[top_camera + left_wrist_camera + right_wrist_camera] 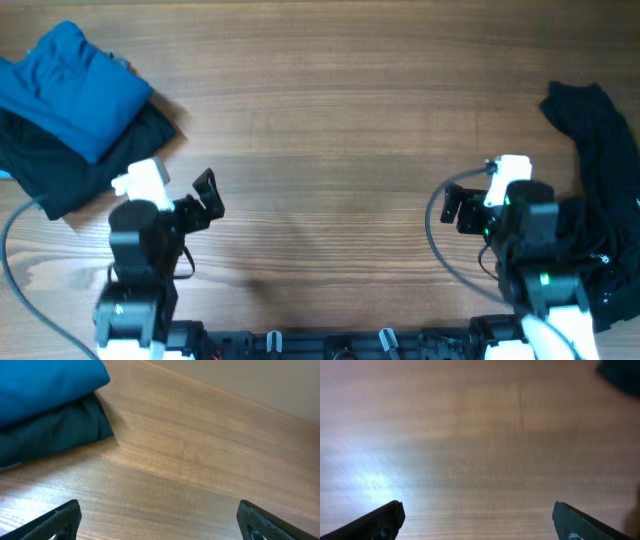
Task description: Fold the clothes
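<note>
The clothes (600,170), a large black soft garment, lie crumpled in a heap at the table's right edge, running from the far right down beside the right arm; a dark corner of them shows in the right wrist view (625,372). A small white logo shows. My right gripper (462,210) is open and empty over bare wood, left of the heap (477,520). My left gripper (207,195) is open and empty over bare wood at the left (159,520).
A folded bright blue garment (65,85) lies on a folded plain black garment (90,165) at the far left; both show in the left wrist view, blue (45,385) over black (55,432). The wooden table (330,130) spans the view.
</note>
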{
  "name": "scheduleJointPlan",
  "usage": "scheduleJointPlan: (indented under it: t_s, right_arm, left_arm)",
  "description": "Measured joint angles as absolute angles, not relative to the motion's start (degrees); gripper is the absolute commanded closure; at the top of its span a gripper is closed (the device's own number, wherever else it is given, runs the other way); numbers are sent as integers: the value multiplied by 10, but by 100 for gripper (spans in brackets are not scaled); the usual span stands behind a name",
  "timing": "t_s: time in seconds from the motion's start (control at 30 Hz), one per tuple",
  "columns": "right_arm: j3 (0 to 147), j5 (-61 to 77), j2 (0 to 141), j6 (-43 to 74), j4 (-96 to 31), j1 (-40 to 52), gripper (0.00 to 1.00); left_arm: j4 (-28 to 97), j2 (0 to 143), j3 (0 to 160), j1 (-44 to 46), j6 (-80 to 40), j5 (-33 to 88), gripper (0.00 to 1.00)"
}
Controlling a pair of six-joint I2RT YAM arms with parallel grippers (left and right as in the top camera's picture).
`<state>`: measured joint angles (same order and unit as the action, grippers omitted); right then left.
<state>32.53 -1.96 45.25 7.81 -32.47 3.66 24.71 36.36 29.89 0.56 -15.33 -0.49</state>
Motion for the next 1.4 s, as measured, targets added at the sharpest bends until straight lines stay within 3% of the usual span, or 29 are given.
scheduleJointPlan:
  t_s: [0.2, 0.33, 0.4, 0.57, 0.63, 0.67, 0.8, 0.93, 1.03, 1.07, 1.1, 1.13, 1.17, 1.2, 1.3, 1.4]
  right_arm:
    - [382, -58, 635, 118, -339, 27, 0]
    - [384, -158, 714, 236, -352, -133, 2]
    - [384, -176, 756, 259, -349, -221, 11]
    - [384, -185, 835, 276, -343, -307, 43]
    - [384, -185, 858, 277, -331, -315, 84]
    - [384, -184, 866, 277, -327, -316, 96]
    - [392, -127, 879, 250, -318, -322, 96]
    - [398, 126, 881, 126, -293, -254, 96]
    - [394, 233, 887, 107, -232, -91, 96]
    - [395, 271, 888, 114, -162, 6, 96]
    - [402, 300, 889, 119, -139, 61, 94]
    - [405, 315, 890, 137, -79, 121, 83]
    - [407, 319, 890, 151, -34, 164, 66]
    - [410, 328, 890, 173, 24, 209, 0]
    - [418, 267, 890, 189, 87, 312, 0]
    - [418, 169, 889, 193, 12, 314, 0]
  left_arm:
    - [317, 502, 397, 6, -154, 7, 0]
    - [322, 520, 397, 6, -153, 10, 0]
    - [322, 520, 397, 7, -153, 12, 0]
    - [322, 521, 397, 7, -153, 14, 0]
    - [322, 521, 397, 6, -153, 14, 0]
    - [321, 521, 397, 7, -153, 14, 0]
    - [322, 521, 397, 6, -153, 14, 0]
    - [311, 522, 397, 6, -154, 14, 0]
    - [294, 531, 397, 7, -153, 14, 0]
    - [292, 540, 398, 7, -153, 14, 0]
    - [291, 544, 398, 7, -154, 14, 0]
    - [291, 550, 398, 7, -154, 14, 0]
    - [291, 557, 398, 7, -154, 14, 0]
    - [291, 569, 398, 7, -154, 14, 0]
    - [276, 595, 398, 7, -155, 27, 0]
    - [263, 611, 398, 7, -156, 62, 0]
